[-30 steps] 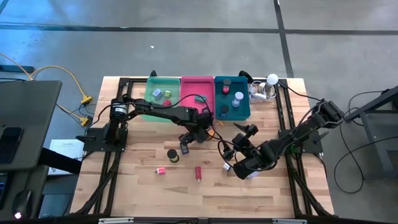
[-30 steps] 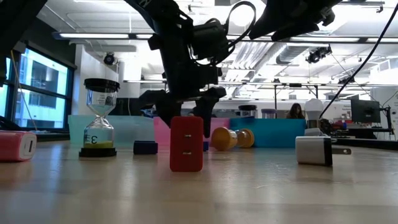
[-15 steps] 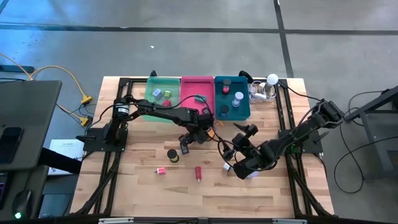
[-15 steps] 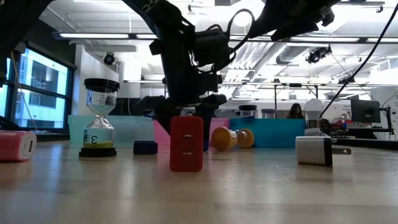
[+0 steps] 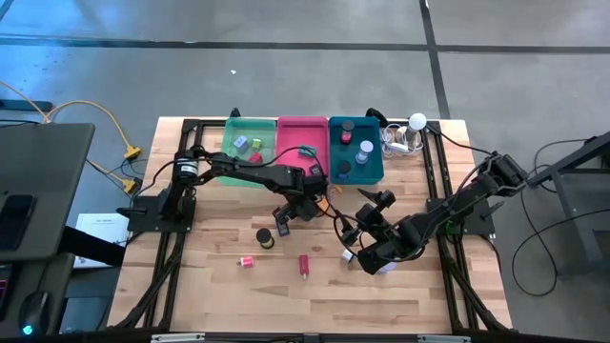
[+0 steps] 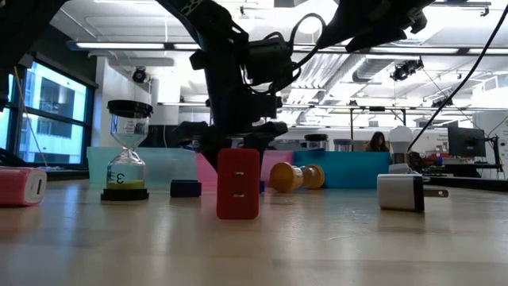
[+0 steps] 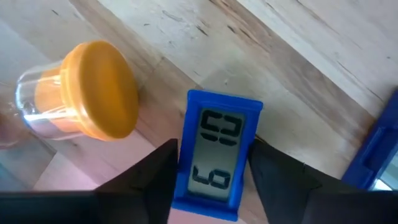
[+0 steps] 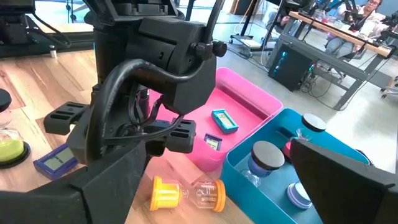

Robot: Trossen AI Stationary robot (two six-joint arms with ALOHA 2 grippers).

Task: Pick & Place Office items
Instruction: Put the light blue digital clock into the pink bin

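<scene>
We found our left hand (image 7: 211,165) just in front of the pink plastic tray (image 5: 301,143), its fingers straddling a flat blue digital timer (image 7: 216,152), closing but not yet gripping. Our right hand (image 5: 374,259) waited released. Several items sat in trays; a red block (image 5: 304,264) and others remained on the counter (image 5: 219,286).

wooden table (image 5: 219,286), trays (image 5: 301,143), small items (image 5: 304,265)
</scene>
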